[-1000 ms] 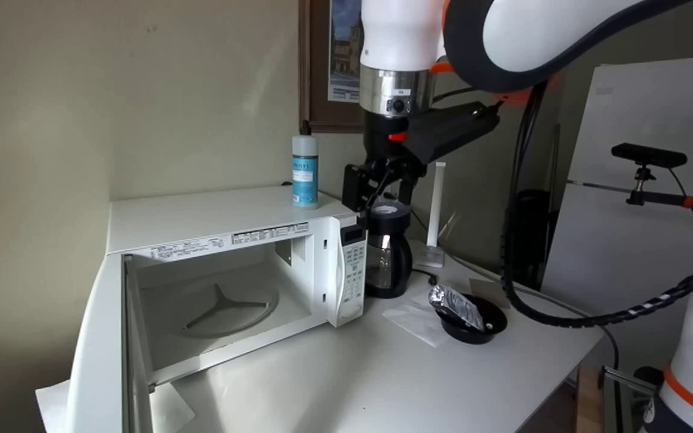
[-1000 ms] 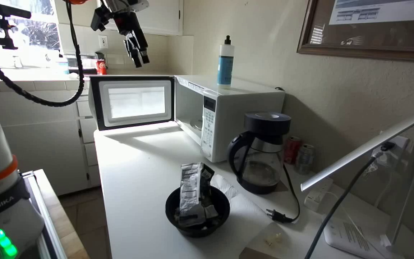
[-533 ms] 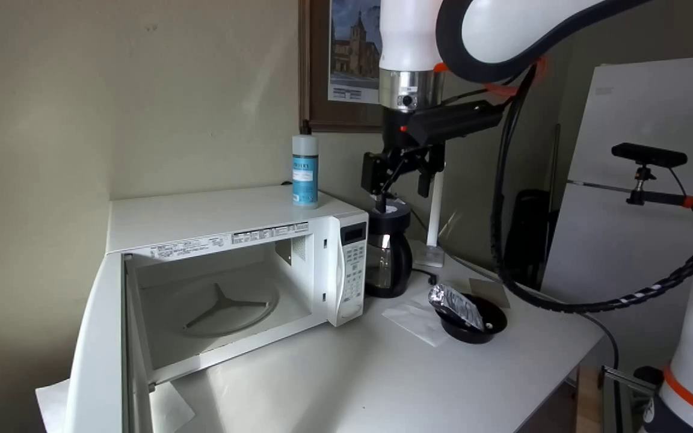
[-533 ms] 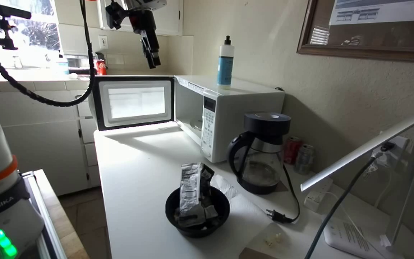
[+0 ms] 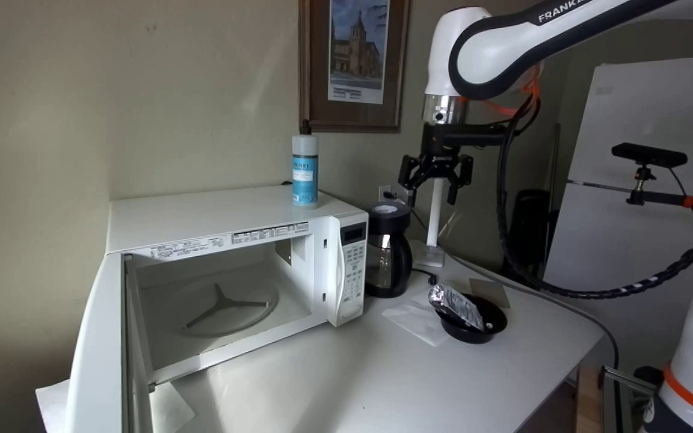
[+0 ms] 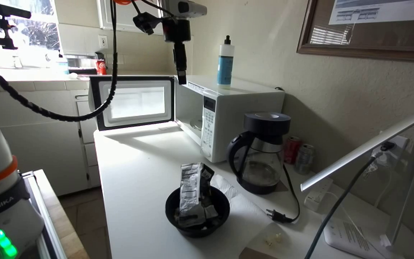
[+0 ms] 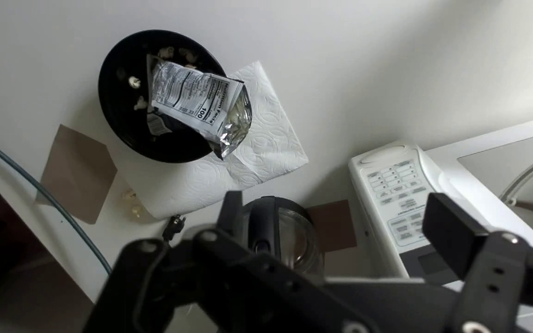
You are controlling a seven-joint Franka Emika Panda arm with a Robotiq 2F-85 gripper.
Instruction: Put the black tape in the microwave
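In an exterior view, left: microwave (image 5: 220, 218), standing open. Centre: black tape (image 5: 390, 225), apparently resting atop the coffee jug (image 5: 381, 264). Right: tool (image 5: 432, 199), jaws apart, holding nothing; it has shifted rightward over the last second, judged to be alignment for pickup.

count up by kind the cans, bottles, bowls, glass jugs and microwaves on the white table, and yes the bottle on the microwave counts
Microwave, door open: 1
Bottle, blue label: 1
Black bowl: 1
Glass jug, black handle: 1
Cans in view: 2, a red can and a silver can
Total: 6
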